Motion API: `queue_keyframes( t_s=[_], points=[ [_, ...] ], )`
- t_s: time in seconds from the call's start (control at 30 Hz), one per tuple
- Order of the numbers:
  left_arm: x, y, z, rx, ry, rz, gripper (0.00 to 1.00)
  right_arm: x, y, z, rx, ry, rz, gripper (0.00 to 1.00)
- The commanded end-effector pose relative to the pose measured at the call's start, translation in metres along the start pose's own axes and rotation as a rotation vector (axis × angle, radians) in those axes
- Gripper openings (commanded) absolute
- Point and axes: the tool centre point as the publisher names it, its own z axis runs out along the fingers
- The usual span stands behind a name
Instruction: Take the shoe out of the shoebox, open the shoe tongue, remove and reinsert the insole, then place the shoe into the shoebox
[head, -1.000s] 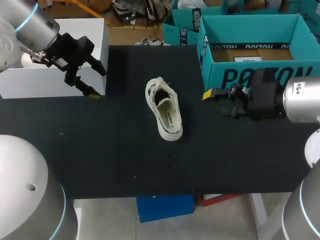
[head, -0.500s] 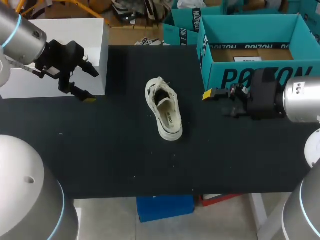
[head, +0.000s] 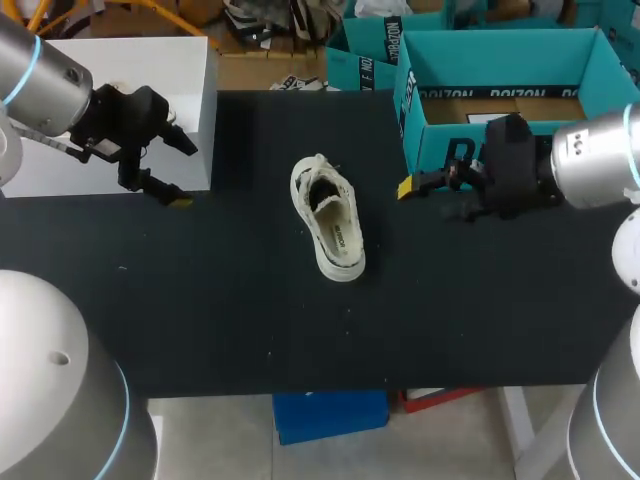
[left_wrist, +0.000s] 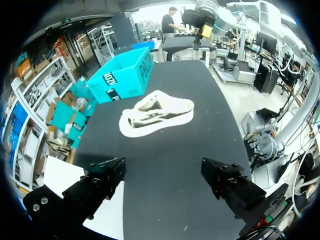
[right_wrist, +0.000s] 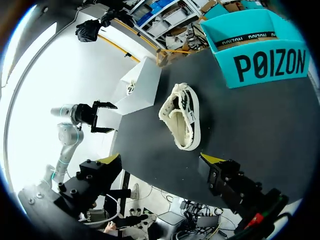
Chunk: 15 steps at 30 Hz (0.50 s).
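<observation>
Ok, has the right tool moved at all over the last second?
Yes. In the head view the right tool has shifted toward the shoebox, its wrist now overlapping the front wall, and slightly toward the shoe.

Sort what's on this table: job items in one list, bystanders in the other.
Job:
- shoe, lying on the table
- teal shoebox, open
- left gripper and right gripper, both open and empty
- white box, far left, with another shoe in it

Lying about:
- nothing
</observation>
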Motion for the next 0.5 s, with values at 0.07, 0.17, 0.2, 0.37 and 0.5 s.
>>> queue_keyframes(
  t_s=[0.07,0.17,0.2,0.37,0.5],
  points=[
    [0.002,0.000,0.000,-0.001,-0.005,0.000,1.00,0.011,0.049,0.021,0.320,-0.292,-0.099,1.00],
    [0.002,0.000,0.000,-0.001,-0.005,0.000,1.00,0.010,0.060,0.027,0.391,-0.360,-0.133,1.00],
    [0.002,0.000,0.000,-0.001,-0.005,0.000,1.00,0.010,0.063,0.029,0.404,-0.369,-0.136,1.00],
    [0.002,0.000,0.000,-0.001,-0.005,0.000,1.00,0.008,0.079,0.039,0.501,-0.490,-0.168,1.00],
    [0.002,0.000,0.000,-0.001,-0.005,0.000,1.00,0.006,0.088,0.046,0.546,-0.556,-0.182,1.00]
  ],
)
